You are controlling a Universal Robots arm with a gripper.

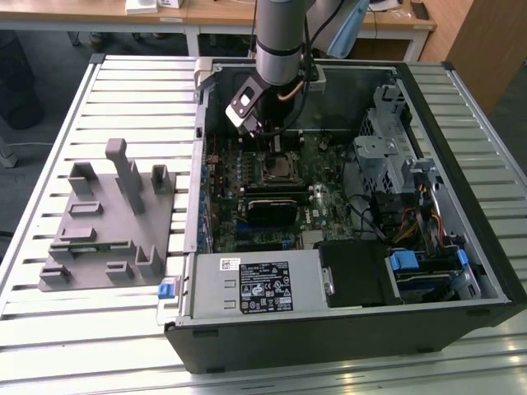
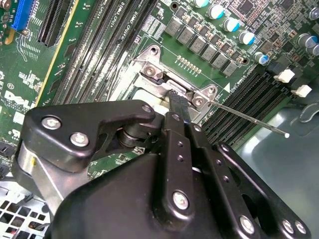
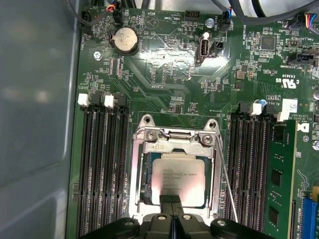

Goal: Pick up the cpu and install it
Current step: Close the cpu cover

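Black label [image 1: 265,288] with dense print on the silver box [image 1: 306,284]; faint marking on the cpu [image 3: 178,174]; white lettering across the motherboard [image 3: 164,74], seemingly none reliably legible.

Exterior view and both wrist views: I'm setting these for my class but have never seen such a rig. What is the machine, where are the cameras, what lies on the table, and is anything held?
The machine is a robot arm with a gripper. The exterior view comes from a camera off the arm; both wrist views come from cameras riding on it. On the table lie an open computer case and, at the exterior view's left, a grey plastic fixture. The arm reaches into the case. The cpu lies in its socket on the motherboard. The gripper is shut, its tip at the cpu's edge; nothing is lifted.
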